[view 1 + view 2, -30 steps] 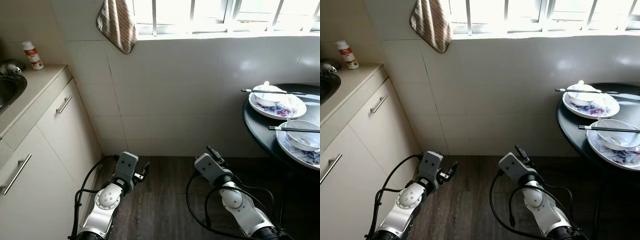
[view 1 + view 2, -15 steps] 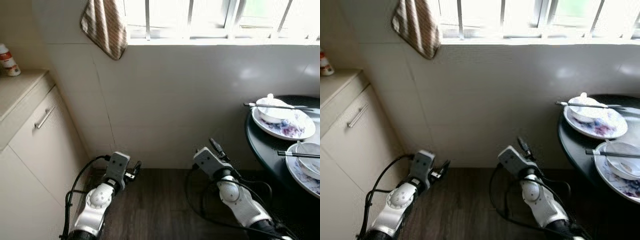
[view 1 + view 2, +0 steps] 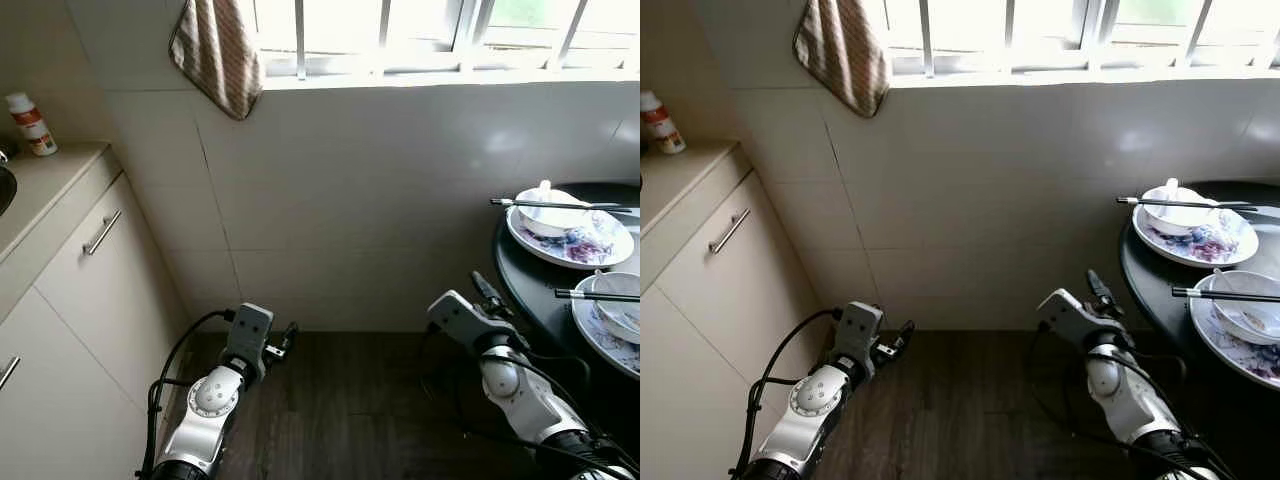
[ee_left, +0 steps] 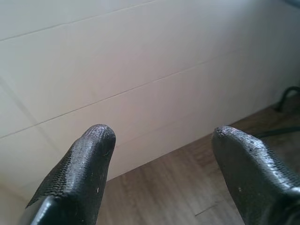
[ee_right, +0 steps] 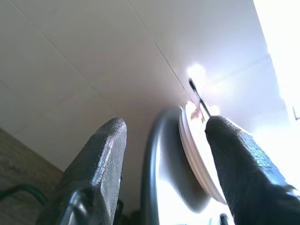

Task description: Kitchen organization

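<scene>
A round dark table (image 3: 512, 268) stands at the right against the tiled wall. On it, a flowered plate (image 3: 596, 243) carries a white bowl (image 3: 548, 212) with a spoon and black chopsticks (image 3: 530, 203) across it. A nearer plate (image 3: 600, 336) holds a second bowl (image 3: 622, 301), also with chopsticks (image 3: 590, 295) laid over it. My right gripper (image 3: 487, 293) is low beside the table's edge, open, with the table rim (image 5: 152, 154) and a plate (image 5: 197, 145) seen between its fingers. At about table-top height by the cabinets, my left gripper (image 3: 287, 337) is open and empty, facing the wall.
A beige counter (image 3: 55, 178) with cabinet doors and a bar handle (image 3: 102, 232) runs along the left; a white bottle (image 3: 31, 124) stands on it. A striped towel (image 3: 218, 55) hangs below the barred window. Dark wood floor (image 3: 350, 400) lies between the arms.
The view has swung a little. My right arm has moved to the right, up to the table's edge. The left arm has shifted a little.
</scene>
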Robot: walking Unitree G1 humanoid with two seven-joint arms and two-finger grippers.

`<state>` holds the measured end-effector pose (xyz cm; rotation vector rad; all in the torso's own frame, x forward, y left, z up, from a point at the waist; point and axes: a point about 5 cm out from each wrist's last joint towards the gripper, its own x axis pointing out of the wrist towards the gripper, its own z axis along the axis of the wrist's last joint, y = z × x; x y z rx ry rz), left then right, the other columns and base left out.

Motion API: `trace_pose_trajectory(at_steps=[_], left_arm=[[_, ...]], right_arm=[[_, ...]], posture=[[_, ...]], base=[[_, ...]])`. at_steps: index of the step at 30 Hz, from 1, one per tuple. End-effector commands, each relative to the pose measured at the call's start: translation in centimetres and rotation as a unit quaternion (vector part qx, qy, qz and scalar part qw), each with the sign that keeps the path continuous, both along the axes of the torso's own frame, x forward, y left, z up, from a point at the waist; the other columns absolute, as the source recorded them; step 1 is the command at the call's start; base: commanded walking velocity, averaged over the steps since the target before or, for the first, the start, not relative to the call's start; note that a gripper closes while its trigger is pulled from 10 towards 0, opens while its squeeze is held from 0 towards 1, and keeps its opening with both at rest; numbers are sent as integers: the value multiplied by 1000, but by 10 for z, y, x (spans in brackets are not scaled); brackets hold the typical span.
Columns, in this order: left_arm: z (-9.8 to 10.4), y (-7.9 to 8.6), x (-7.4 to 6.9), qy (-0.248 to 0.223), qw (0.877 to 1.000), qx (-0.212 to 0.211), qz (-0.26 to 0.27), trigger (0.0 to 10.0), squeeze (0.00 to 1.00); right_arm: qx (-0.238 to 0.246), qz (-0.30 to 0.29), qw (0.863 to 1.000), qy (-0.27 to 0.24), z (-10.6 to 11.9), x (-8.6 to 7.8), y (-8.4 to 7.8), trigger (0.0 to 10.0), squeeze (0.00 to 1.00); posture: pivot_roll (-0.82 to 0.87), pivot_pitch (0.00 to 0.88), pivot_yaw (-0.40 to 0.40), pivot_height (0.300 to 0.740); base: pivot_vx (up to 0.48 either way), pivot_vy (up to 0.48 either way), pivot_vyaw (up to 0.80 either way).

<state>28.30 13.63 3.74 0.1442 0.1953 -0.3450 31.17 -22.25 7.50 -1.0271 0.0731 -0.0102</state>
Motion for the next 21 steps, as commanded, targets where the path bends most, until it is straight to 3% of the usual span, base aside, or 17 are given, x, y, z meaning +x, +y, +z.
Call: trace_pose_trajectory(at_steps=[1,3,4,6,7,9,11,15,16,21], left_arm=[[0,-1,2,4,1000,-2,-2,10000,0],[1,-2,2,4,1000,-2,-2,10000,0],[0,-2,3,5,1000,-3,-2,10000,0],[0,-2,3,6,1000,-4,-2,10000,0],[0,-2,3,6,1000,-4,-2,10000,0],[0,-2,3,6,1000,-4,-3,10000,0],[0,-2,3,6,1000,-4,-3,10000,0],[0,-2,2,7,1000,-6,-2,10000,0],[0,-2,2,8,1000,-7,-1,10000,0],[-1,-2,2,10,1000,-9,-2,10000,0]], right_arm=[[-5,-7,1000,7,-4,-2,-3,10000,0],[-1,4,1000,6,-4,-3,1,10000,0],[16,58,998,10,-7,-4,22,10000,0],[32,100,994,17,-9,-6,37,10000,0],[32,100,994,17,-9,-6,37,10000,0],[56,154,986,37,-14,-12,57,10000,0],[56,161,985,40,-15,-13,58,10000,0],[32,121,991,41,-16,-10,44,10000,0],[-10,95,995,25,-12,-7,32,10000,0],[-64,100,993,19,-8,-4,24,10000,0]], posture=[[25,0,43,740],[25,0,43,740],[25,0,43,740],[25,0,43,740],[25,0,43,740],[28,0,41,740],[28,0,41,740],[28,0,39,740],[27,0,39,740],[24,0,42,740]], base=[[0,0,-800],[0,0,-800],[0,0,0],[0,0,0],[0,0,0],[0,0,0],[0,0,0],[0,0,-800],[0,0,-800],[0,0,-800]])
